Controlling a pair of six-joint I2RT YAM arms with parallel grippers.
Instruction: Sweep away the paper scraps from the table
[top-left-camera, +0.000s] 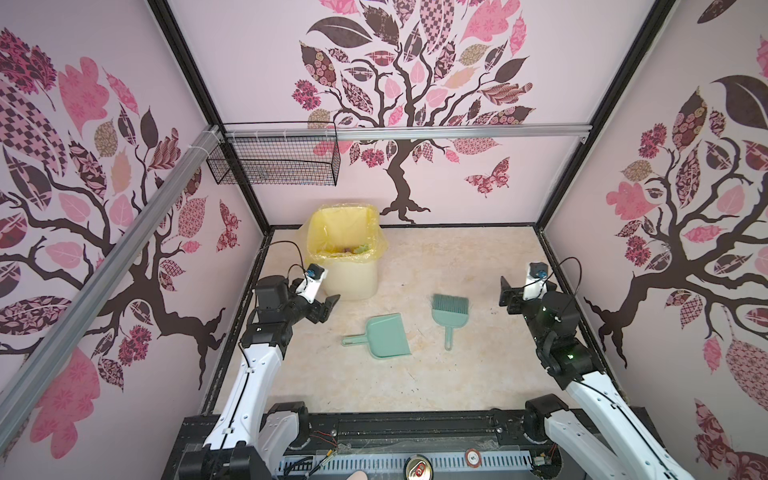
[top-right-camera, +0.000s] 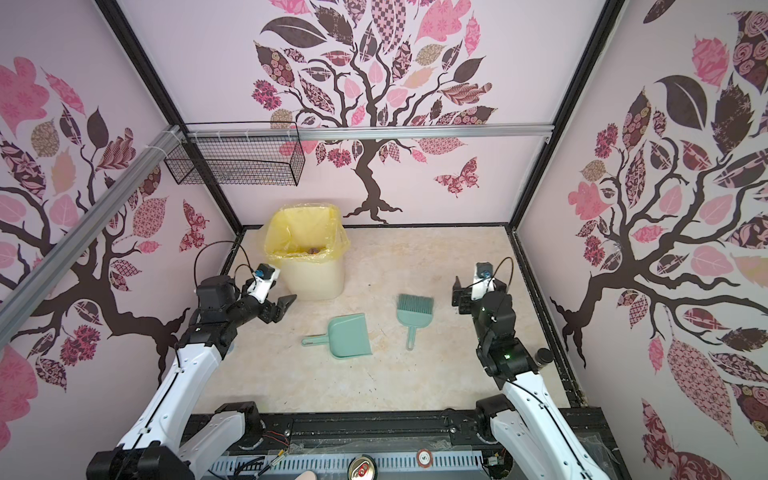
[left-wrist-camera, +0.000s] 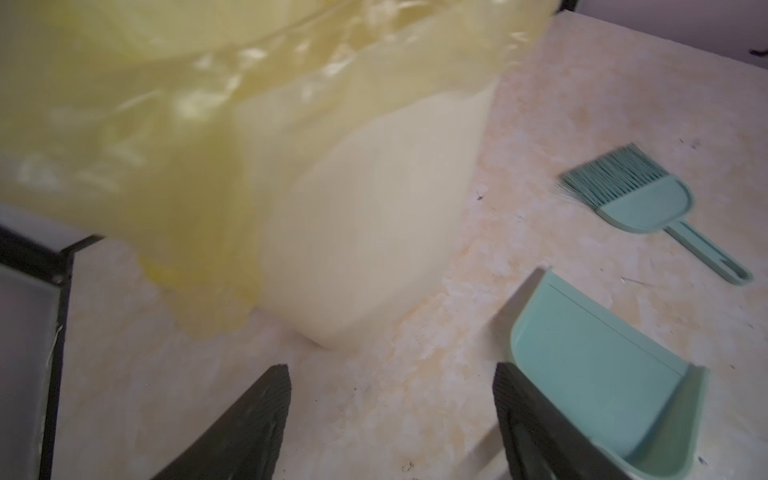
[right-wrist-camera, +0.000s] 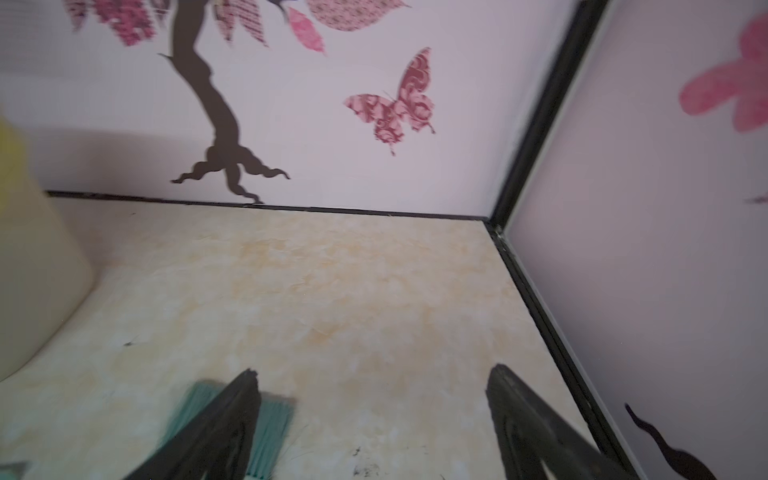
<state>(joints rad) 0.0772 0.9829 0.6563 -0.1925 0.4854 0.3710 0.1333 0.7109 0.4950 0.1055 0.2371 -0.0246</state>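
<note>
The left gripper (top-left-camera: 326, 308) stands with its jaws spread wide and nothing between them but bare table (top-left-camera: 457, 257). Straight ahead of those jaws stands a cream waste bin (top-left-camera: 351, 282) lined with a yellow plastic bag (top-left-camera: 345, 228). The paper scraps (top-left-camera: 357, 249) lie down inside that bag, past the fingertips and below their level (only a few pale green and lilac wads show in a top view). The teal dustpan (top-left-camera: 384, 336) lies flat on the table near the left jaws, on their inner side. In the left wrist view one finger (left-wrist-camera: 523, 411) overlaps its rim, and whether they touch I cannot tell.

The right gripper (top-left-camera: 508, 297) is likewise released, jaws wide apart and empty. The teal brush (top-left-camera: 449, 309) lies on the table on the inner side of these jaws, its bristles showing behind one finger (right-wrist-camera: 224, 424) in the right wrist view. Bare table fills the gap between the fingers.
</note>
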